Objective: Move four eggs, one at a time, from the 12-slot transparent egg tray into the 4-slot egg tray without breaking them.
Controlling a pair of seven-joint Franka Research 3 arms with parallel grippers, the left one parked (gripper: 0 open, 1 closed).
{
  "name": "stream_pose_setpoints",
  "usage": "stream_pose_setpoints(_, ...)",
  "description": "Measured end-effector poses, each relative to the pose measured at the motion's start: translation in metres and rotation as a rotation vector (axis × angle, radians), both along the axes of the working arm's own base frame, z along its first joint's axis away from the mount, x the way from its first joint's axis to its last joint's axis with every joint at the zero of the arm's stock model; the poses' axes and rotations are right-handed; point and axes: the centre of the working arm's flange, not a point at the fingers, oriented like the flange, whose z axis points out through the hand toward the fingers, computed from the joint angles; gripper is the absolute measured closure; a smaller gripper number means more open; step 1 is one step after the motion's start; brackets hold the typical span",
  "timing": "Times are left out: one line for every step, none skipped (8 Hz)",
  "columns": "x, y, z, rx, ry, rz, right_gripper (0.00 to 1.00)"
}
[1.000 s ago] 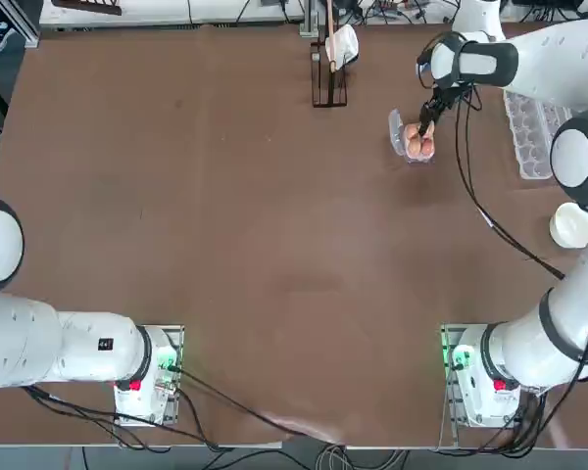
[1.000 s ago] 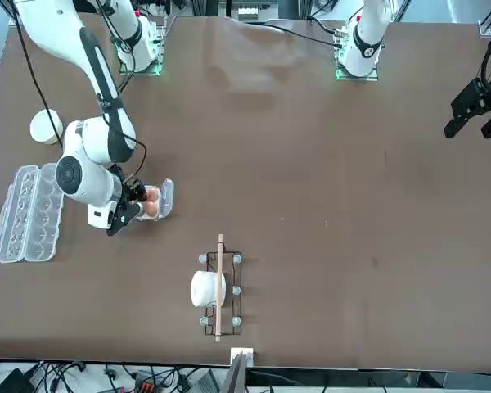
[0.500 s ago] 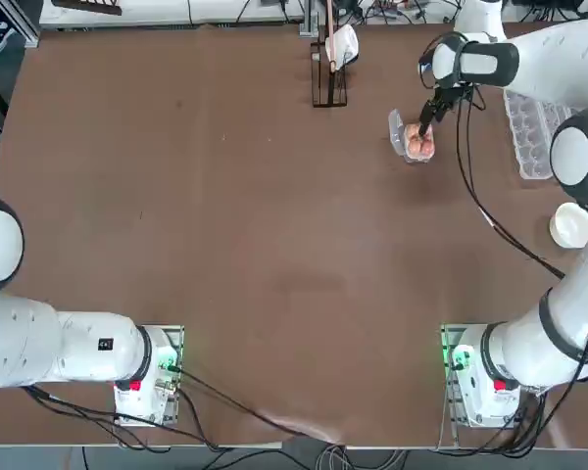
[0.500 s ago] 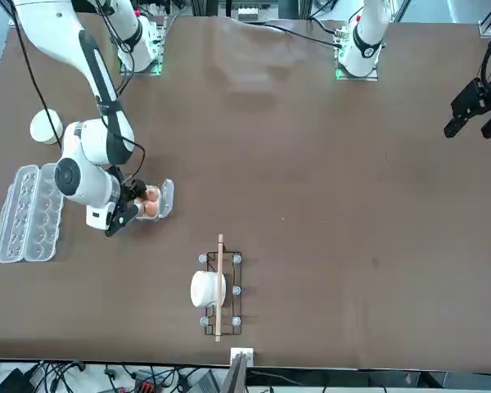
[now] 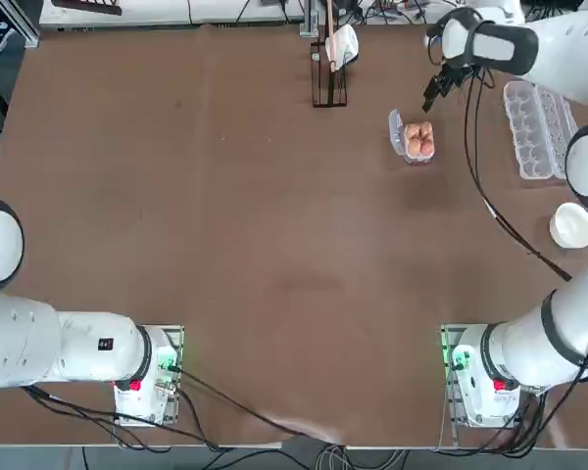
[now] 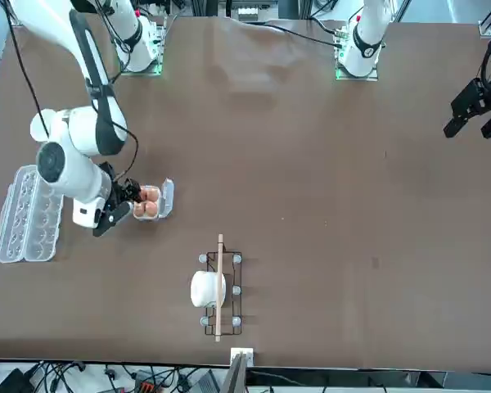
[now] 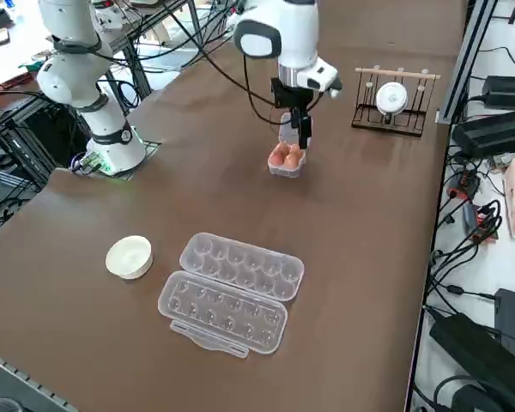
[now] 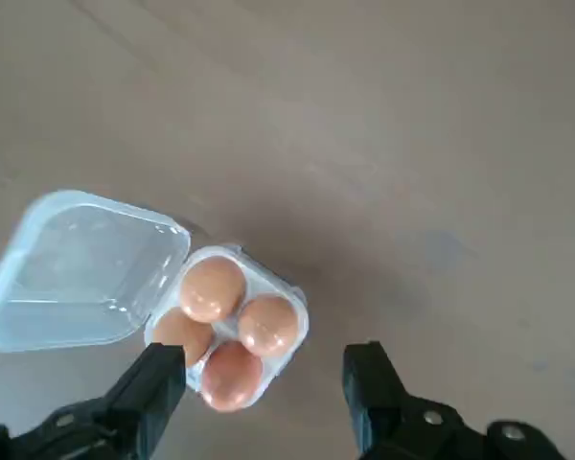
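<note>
Now | tool spread, empty | four smooth oval eggs | square clear 4-slot egg tray

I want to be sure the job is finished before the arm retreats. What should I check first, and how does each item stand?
1. Four eggs in the small tray: ok.
2. Long carton empty of eggs: ok.
3. Right gripper open and holding nothing: ok.
4. Gripper clear above the eggs, not touching: ok.
5. Shells uncracked: cannot tell.
6. Small tray's lid still open: ok.
</note>
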Motion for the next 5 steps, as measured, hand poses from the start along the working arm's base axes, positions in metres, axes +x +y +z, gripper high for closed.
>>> stream_pose_setpoints(0.001, -0.007, 0.025, 0.001, -0.009, -0.01, 0.0)
stream_pose_setpoints(0.003, -0.015, 0.049, 0.001, -0.011, -0.022, 0.0)
stream_pose_setpoints(0.004, -0.021, 0.072, 0.003, -0.012, -0.064, 0.0)
stream_pose_setpoints(0.004, -0.023, 0.091, 0.006, -0.014, -0.143, 0.0)
stream_pose_setpoints(0.001, -0.022, 0.109, 0.011, -0.021, -0.234, 0.0)
